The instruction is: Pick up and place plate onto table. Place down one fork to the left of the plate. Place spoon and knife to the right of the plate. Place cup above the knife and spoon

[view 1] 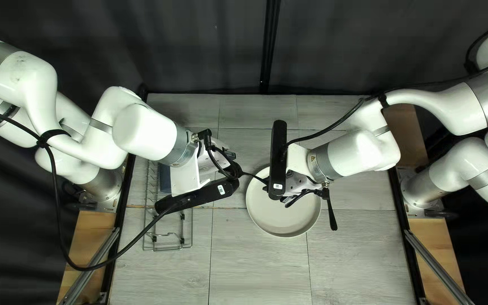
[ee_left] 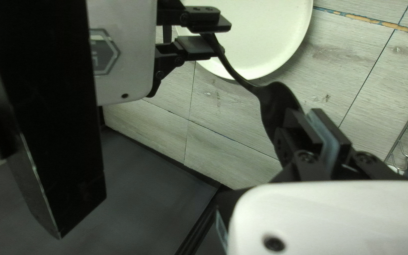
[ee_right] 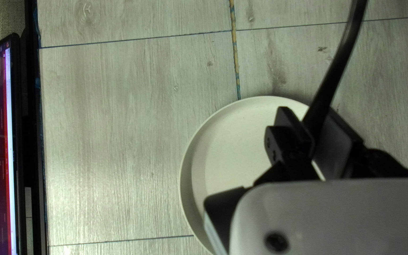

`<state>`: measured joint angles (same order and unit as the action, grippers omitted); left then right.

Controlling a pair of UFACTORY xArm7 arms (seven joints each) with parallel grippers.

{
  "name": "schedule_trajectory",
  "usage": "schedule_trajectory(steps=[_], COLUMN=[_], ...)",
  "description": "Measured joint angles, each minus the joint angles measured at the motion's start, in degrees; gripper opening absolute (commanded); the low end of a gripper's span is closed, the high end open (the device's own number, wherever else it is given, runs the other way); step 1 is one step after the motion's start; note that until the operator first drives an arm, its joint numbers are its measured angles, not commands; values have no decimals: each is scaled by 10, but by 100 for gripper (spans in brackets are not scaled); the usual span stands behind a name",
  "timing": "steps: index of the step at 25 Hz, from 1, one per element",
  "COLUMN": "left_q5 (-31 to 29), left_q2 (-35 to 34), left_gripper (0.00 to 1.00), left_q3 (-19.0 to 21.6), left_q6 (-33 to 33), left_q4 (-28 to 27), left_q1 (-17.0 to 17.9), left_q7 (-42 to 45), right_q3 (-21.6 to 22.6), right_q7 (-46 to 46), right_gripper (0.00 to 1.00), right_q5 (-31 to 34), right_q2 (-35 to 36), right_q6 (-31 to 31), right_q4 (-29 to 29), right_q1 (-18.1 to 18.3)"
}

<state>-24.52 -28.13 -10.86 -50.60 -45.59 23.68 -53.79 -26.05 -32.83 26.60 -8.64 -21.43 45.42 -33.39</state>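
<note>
- The spoon (ee_left: 274,101) is held aloft between the two arms; its handle is gripped by the right pincer (ee_right: 313,123), while its bowl is met by the left pincer (ee_left: 313,122), whose own grip cannot be told.
- The plate (view 1: 283,219) is already set on the bench (view 1: 255,271), under the right pincer; a wire rack (view 1: 168,249) is seen toward the left.
- The step in hand is judged to be a handover; the handle should be firmly secured before the bowl is freed.
- The left pincer should be drawn straight back, so that the slim neck is not twisted.
- Enough lift should be kept for the plate's rim to be cleared.
- The spoon should then be carried to the plate's right, squared beside it and lowered flat before release, with room left for the knife.
</note>
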Motion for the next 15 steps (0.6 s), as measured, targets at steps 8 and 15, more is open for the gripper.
schedule_trajectory(steps=[8, 15], left_q5=[0, 0], left_q2=[0, 0], left_gripper=[100, 100], left_q3=[0, 0], left_q6=[0, 0], left_q4=[0, 0], left_q1=[0, 0], left_q7=[0, 0], right_q3=[5, 28], right_q7=[-6, -39], right_gripper=[0, 0], right_q5=[12, 34], right_q2=[-8, -67], right_q6=[-4, -55], right_q4=[-8, -51], right_q1=[1, 11])
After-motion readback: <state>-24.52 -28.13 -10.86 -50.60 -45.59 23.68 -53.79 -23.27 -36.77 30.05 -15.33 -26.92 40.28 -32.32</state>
